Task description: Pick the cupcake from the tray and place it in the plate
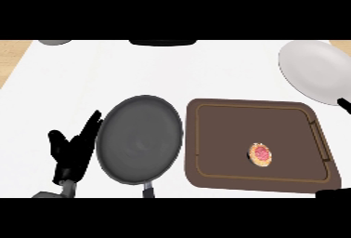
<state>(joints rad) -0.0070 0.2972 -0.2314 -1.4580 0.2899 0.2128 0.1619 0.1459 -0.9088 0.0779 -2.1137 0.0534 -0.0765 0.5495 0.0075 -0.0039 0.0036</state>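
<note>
Cupcake [261,154]: on tray [226,139], near its middle.
Plate [139,138]: beyond tray, at upper right.
Left hand [71,148]: open, empty, beside frying pan.
Right hand [334,193]: at desk's lower right corner, fingers unclear.

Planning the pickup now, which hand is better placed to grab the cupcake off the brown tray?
Probably the right hand: it shows at the lower right beside the brown rectangular tray, near the small pink-topped cupcake. The left hand rests open beside the dark round frying pan.

A small cupcake [261,154] with pink-red topping and a tan rim sits upright near the middle of the brown tray [226,176]. The dark grey frying pan lies just left of the tray.
</note>
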